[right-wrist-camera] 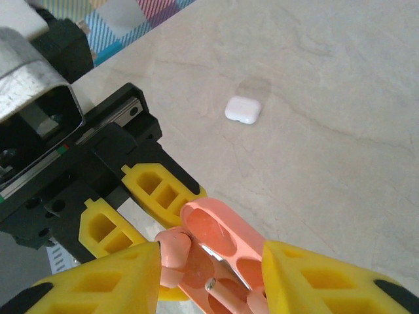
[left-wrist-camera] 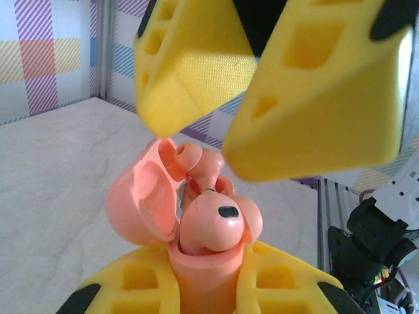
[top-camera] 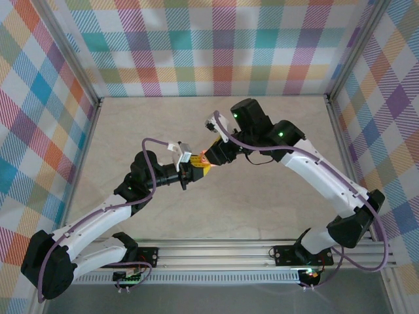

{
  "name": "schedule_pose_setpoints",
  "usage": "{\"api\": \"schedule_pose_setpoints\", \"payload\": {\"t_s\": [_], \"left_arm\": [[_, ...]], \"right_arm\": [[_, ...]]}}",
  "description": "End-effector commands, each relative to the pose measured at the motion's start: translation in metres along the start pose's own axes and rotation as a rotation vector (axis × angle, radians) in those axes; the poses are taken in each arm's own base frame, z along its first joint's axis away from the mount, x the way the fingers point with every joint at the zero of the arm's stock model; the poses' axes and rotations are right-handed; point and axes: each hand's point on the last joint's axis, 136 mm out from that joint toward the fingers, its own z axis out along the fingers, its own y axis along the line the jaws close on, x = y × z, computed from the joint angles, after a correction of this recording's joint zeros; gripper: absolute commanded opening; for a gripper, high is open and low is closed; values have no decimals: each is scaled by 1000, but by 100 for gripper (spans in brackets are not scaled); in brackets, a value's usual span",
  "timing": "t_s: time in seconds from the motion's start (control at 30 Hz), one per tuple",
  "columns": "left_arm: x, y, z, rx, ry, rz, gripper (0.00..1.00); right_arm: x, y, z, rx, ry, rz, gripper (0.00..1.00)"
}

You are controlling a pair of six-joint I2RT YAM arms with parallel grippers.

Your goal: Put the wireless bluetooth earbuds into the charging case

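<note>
A pinkish-orange charging case (left-wrist-camera: 203,268) is held above the table with its lid (left-wrist-camera: 141,203) swung open, and my left gripper (left-wrist-camera: 208,278) is shut on its body. One pinkish-orange earbud (left-wrist-camera: 219,222) sits at the case mouth, its black spot facing up. A second earbud (left-wrist-camera: 196,163) stands behind it, tip upward, just under my right gripper (left-wrist-camera: 203,131). In the right wrist view, my right gripper (right-wrist-camera: 209,268) is open astride the case (right-wrist-camera: 219,232), with one earbud (right-wrist-camera: 173,252) against its left finger. The two grippers meet at mid-table (top-camera: 203,160).
A small white closed case (right-wrist-camera: 242,109) lies on the marble table (right-wrist-camera: 327,131) beyond the grippers. Checkered walls (top-camera: 209,46) enclose the table on three sides. The rail (top-camera: 216,252) with both arm bases runs along the near edge.
</note>
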Motion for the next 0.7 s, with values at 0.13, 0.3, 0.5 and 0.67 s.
{"api": "schedule_pose_setpoints", "payload": {"t_s": [0.13, 0.3, 0.5, 0.67], "left_arm": [[-21, -3, -2, -15, -51, 52, 0], [-20, -2, 0, -17, -48, 48, 0], [-19, 1, 1, -29, -43, 37, 0], [-18, 1, 0, -30, -43, 33, 0]], "right_arm": [[-9, 5, -20, -6, -81, 113, 41], [0, 12, -13, -54, -68, 163, 32], [3, 22, -6, -107, -57, 217, 19], [7, 23, -2, -84, -46, 207, 28]]}}
